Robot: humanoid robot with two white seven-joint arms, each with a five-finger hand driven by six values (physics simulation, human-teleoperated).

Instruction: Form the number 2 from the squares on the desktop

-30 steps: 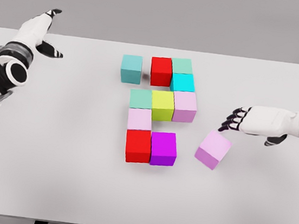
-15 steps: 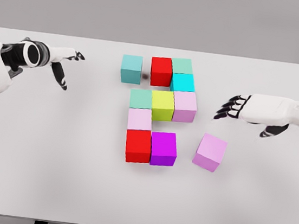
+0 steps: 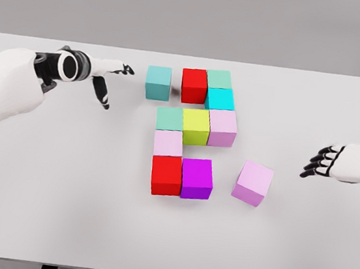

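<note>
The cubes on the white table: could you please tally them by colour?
Teal cubes: 3
Pink cubes: 3
Red cubes: 2
Cyan cube: 1
Yellow-green cube: 1
Purple cube: 1
Total: 11

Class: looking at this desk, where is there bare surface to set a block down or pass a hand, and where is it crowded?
Bare: the table front strip below the purple cube, the far right behind the right hand, and the gap between purple cube and loose pink cube. Crowded: the centre cluster, and by the teal cube, near the left hand.
</note>
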